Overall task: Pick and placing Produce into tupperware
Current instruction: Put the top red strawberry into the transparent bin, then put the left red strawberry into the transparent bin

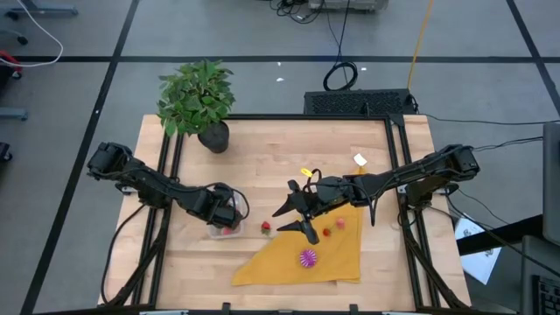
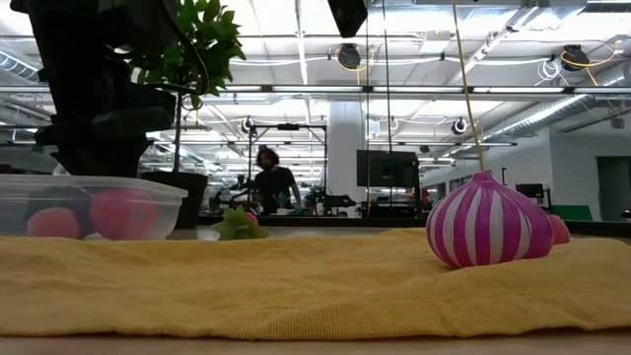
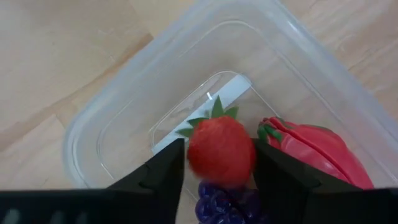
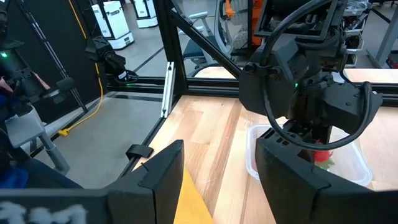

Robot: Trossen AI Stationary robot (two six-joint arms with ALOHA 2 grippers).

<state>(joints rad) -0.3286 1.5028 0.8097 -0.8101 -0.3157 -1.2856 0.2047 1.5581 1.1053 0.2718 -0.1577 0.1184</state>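
1. Left gripper (image 3: pixel 217 186) down over the tupperware (image 1: pixel 224 220), fingers (image 3: pixel 158 180) either side of a strawberry (image 3: pixel 221 151); can't tell whether clamped on it or letting go.
2. Strawberry inside the tupperware, above purple grapes (image 3: pixel 227 202), beside a red pepper (image 3: pixel 311 149).
3. Tupperware on bare desk (image 1: pixel 280 157), just off the yellow cloth's (image 1: pixel 302 249) left point.
4. Low view: two pink-red pieces (image 2: pixel 118 212) showing through the tupperware wall.
5. Right gripper (image 1: pixel 297 219) hanging over the cloth's top edge, right of the tupperware, fingers (image 4: pixel 155 177) parted, nothing between them.
6. Red produce piece (image 1: pixel 266 228) on the desk between tupperware and cloth.
7. Two small pieces on the cloth right of the tupperware: red (image 1: pixel 328 232), pink (image 1: pixel 340 223).
8. Magenta striped ball (image 1: pixel 307 257) on the cloth, nearer the desk's front edge than the tupperware; big in low view (image 2: pixel 488 227).
9. Potted plant (image 1: pixel 199 101) behind the tupperware at the desk's back left.
10. Person (image 2: pixel 271 182) in the room beyond the desk.
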